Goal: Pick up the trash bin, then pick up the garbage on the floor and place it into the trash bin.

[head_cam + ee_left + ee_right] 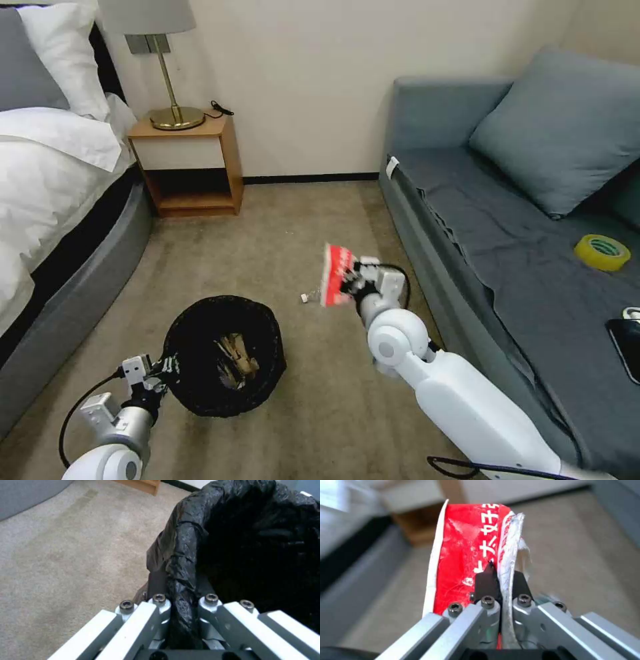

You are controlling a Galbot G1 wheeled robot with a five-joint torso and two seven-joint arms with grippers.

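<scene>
Red-and-white packet is off the carpet, held upright in the air to the right of and beyond the trash bin, in front of the grey sofa. Right gripper pinches it; in the right wrist view the dark pads are pressed together on the packet's white edge. The bin, lined with a crinkled black bag, sits low at centre-left, mouth tipped toward the camera, tan paper visible inside. Left gripper is clamped on the bin's near-left rim; in the left wrist view its fingers squeeze a fold of the bag-covered rim. A tiny clear bottle lies on the carpet just left of the held packet. Yellow tape roll and black phone lie on the sofa seat. Nightstand with a lamp stands by the wall, bed at left.
</scene>
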